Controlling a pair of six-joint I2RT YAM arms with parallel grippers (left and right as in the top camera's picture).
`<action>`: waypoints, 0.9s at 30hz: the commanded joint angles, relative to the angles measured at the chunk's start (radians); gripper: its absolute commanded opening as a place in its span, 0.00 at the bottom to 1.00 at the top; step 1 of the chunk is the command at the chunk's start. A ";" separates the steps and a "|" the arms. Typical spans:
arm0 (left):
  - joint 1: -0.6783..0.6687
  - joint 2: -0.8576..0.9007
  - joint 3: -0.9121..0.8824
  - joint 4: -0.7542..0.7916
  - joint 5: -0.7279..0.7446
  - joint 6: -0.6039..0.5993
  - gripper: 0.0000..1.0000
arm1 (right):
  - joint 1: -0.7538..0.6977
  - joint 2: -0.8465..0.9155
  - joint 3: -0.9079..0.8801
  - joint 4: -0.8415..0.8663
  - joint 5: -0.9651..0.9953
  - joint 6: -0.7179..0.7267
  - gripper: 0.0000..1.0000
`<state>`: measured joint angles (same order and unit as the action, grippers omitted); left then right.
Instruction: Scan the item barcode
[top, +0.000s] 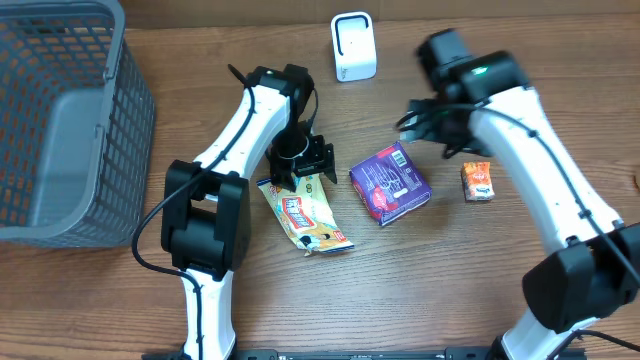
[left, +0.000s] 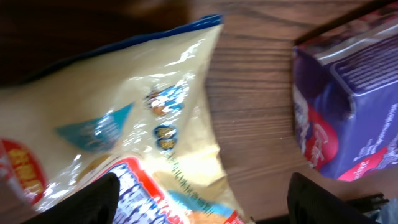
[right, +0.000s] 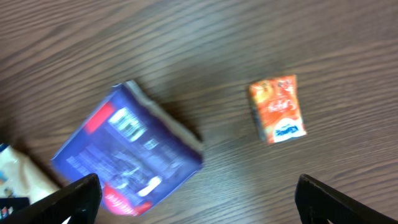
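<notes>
Overhead, the purple package (top: 390, 182) is being shown lying flat on the wooden tabletop (top: 450, 290), near its middle, with a printed face turned up. The right tool (top: 425, 125) is being held above the tabletop just beyond the package's far right corner, clear of it. In the right wrist view its fingers (right: 74, 199) are being kept spread wide toward the two lower corners of the frame. Nothing is being gripped between them, and the package is being seen below the left half of that gap.

The left tool (top: 300, 165) is being held wide open over the upper end of a yellow snack bag (top: 305, 215). Whether the bag is being touched cannot be told. The bag is lying just left of the package, with a strip of bare wood between the two.

A white scanner (top: 353, 47) is being shown upright at the far edge, well apart from the package. A small orange carton (top: 478, 181) is lying to the package's right, apart from it, and a grey basket (top: 60, 130) is standing at the left edge.
</notes>
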<state>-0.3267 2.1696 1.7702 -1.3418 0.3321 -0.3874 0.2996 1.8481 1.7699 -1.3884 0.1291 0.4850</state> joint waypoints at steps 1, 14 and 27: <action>-0.035 0.009 0.016 0.045 -0.006 0.013 0.73 | -0.074 0.001 -0.089 0.034 -0.206 -0.120 1.00; -0.093 0.010 0.016 0.138 -0.010 -0.133 0.61 | -0.111 0.001 -0.476 0.461 -0.433 -0.175 0.94; -0.108 0.019 0.011 0.156 -0.003 -0.153 0.55 | -0.124 0.001 -0.603 0.639 -0.618 -0.206 0.90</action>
<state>-0.4259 2.1696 1.7702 -1.1950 0.3283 -0.5129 0.1783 1.8488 1.1770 -0.7517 -0.3584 0.3080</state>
